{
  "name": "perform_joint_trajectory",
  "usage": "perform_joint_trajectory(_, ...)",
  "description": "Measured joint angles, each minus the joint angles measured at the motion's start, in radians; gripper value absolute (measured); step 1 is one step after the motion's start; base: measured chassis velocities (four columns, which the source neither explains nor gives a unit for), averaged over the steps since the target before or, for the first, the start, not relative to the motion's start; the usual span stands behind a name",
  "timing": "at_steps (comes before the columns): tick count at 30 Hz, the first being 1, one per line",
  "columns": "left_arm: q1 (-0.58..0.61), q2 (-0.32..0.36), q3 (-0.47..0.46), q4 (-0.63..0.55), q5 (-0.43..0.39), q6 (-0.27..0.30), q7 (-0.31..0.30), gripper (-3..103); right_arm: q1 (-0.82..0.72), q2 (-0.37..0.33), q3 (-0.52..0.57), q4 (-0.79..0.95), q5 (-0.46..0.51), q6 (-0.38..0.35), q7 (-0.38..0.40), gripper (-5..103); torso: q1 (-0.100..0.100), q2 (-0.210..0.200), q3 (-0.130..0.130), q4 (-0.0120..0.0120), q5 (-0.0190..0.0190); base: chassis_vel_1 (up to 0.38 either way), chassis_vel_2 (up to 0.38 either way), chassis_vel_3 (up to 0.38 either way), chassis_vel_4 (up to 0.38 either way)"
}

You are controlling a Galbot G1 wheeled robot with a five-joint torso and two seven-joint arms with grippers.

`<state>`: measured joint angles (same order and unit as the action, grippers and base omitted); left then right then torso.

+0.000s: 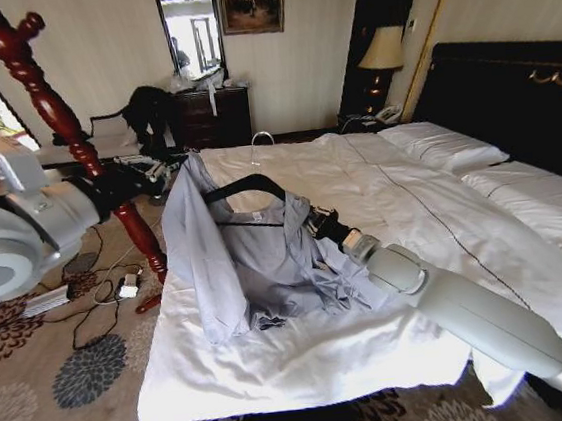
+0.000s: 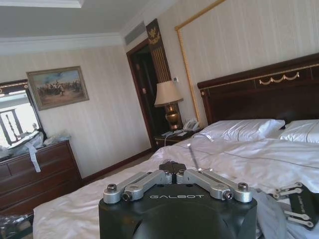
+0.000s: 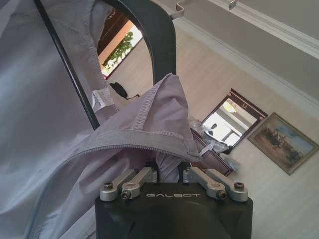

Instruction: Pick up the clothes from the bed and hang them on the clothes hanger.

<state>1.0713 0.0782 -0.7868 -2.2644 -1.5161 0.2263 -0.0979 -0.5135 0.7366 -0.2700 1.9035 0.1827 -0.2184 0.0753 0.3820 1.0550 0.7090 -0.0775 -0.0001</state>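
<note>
Shirt: your light grey-lavender shirt (image 1: pixel 246 264) is thin, wrinkly fabric with stitched seams, lifted above the bed's near half and drooping in soft folds onto the sheet.
Hanger: the slim black shoulder-shaped hanger (image 1: pixel 248 186) sits inside the shirt's collar, the ends of both arms tucked into the cloth; its thin silver hook (image 1: pixel 259 144) curves up above the bed.
Bed: the bed (image 1: pixel 307 359) is wide, with creased white sheets, plump white pillows (image 1: pixel 445 145) and a tall dark headboard (image 1: pixel 520 95) with gold trim.
Right gripper: your right gripper (image 1: pixel 315 223) reaches in over the bed on a smooth pale arm. In its wrist view the metal fingers (image 3: pixel 137 181) are pinched narrow on a hemmed fold of the shirt, just beside the hanger's black arm.
Left gripper: your left gripper (image 2: pixel 172 172) is off the bed's left edge, near the shirt's raised shoulder. Its fingers (image 2: pixel 144 183) are drawn together at the middle; whether they grip the hanger you cannot tell.
Stand: a turned, glossy red-brown wooden coat stand (image 1: pixel 72 132) rises off the bed's left side.
</note>
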Motion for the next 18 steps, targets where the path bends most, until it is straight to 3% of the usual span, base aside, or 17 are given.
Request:
perform_joint_trajectory(11, 0.051, -0.041, 0.052, -0.012, 0.12, 0.025, -0.006, 0, 0.131, 0.023, -0.083, 0.027, -0.03, 0.002, -0.018, 16, 0.0, 0.0, 0.0, -0.0004, -0.0003, 0.0, 0.0, 0.0, 0.0)
perform_joint_trajectory(18, 0.045, -0.033, 0.044, -0.005, 0.129, 0.036, -0.025, 0, 0.136, 0.042, -0.101, 0.035, -0.018, -0.009, -0.017, 16, 0.0, 0.0, 0.0, -0.0004, 0.0, 0.0, 0.0, 0.0, 0.0)
